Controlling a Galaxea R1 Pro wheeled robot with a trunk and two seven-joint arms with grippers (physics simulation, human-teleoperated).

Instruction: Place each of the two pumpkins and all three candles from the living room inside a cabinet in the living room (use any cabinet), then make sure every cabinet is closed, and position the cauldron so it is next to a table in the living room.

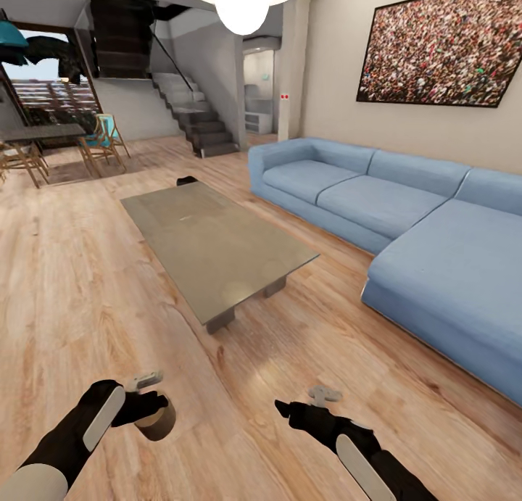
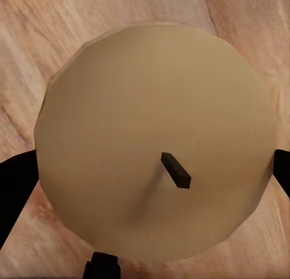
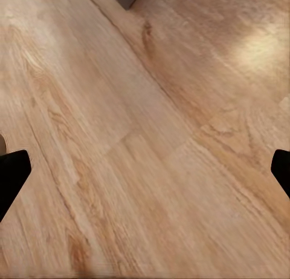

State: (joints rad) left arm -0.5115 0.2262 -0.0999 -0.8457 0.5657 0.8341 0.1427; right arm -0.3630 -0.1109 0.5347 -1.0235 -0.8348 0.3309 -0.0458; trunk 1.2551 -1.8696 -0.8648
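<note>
Two black fingers: the left gripper (image 2: 151, 170) pinches a candle (image 2: 154, 146), one finger (image 2: 15, 188) at each side of the tan cylinder, its dark wick (image 2: 176, 170) facing the wrist camera.
Candle's place: held low above the wooden floor (image 1: 87, 291), near the robot.
Right gripper (image 3: 145, 170): fingers spread wide, nothing between them but floorboards.
Table (image 1: 210, 243): grey-topped, ahead on the floor, well apart from both grippers.
Cauldron (image 1: 186, 180): a small dark shape just past the table's far end.
Sofa (image 1: 406, 225): blue, right of the table.
</note>
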